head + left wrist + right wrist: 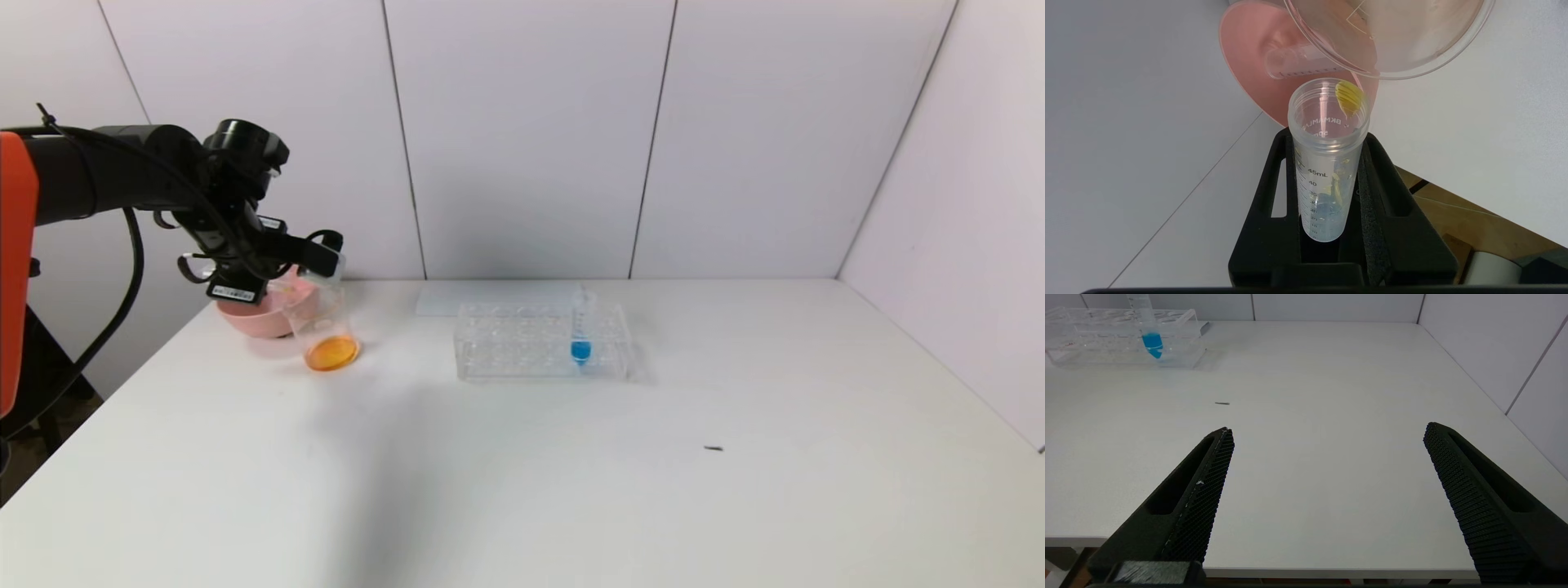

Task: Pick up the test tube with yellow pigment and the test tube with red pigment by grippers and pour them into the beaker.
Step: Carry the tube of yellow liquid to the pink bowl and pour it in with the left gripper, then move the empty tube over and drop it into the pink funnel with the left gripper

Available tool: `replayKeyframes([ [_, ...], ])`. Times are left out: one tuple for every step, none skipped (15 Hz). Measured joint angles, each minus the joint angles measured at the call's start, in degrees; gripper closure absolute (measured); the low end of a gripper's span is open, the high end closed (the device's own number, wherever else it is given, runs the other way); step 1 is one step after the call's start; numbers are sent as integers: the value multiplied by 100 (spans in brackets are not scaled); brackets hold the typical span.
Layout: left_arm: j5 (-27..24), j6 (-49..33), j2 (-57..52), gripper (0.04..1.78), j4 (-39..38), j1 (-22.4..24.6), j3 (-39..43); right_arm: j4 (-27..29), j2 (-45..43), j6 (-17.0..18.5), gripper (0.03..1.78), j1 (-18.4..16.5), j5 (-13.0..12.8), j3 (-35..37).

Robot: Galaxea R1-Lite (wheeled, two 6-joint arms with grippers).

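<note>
Wide-apart black fingers (1216, 486) of the right gripper (1327, 437) hang low over the near edge of the white table (571, 474), holding nothing. At the far left, the left gripper (322, 260) is clamped on the test tube with yellow pigment (1327, 163), tipped with its mouth at the rim of the beaker (326, 322), which holds orange liquid and stands just in front of a pink bowl (249, 318) where another clear tube (1294, 65) lies. Mid-table, a clear rack (539, 343) holds a blue-liquid tube (580, 331).

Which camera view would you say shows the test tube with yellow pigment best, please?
The left wrist view: the test tube with yellow pigment stands at its middle, clamped in the left gripper, yellow at its mouth. The head view hides it behind that gripper; the right wrist view misses it.
</note>
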Motion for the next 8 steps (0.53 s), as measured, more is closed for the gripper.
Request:
replayKeyframes([
  [107, 61, 0, 138, -11, -9, 0, 0, 0, 0, 11, 0, 0, 0],
  [205, 100, 0, 138, -9, -20, -1, 0, 0, -2, 11, 0, 0, 0],
  [245, 138, 0, 138, -11, -28, -1, 0, 0, 0, 11, 0, 0, 0],
  [257, 148, 0, 138, -9, -35, -4, 0, 0, 0, 11, 0, 0, 0],
  [262, 163, 0, 138, -11, -35, -4, 0, 0, 0, 11, 2, 0, 0],
  [262, 169, -2, 138, -13, -38, -4, 0, 0, 0, 11, 0, 0, 0],
  [262, 169, 0, 138, -16, -39, -4, 0, 0, 0, 11, 0, 2, 0],
  [265, 169, -2, 138, -22, -44, -4, 0, 0, 0, 11, 0, 0, 0],
])
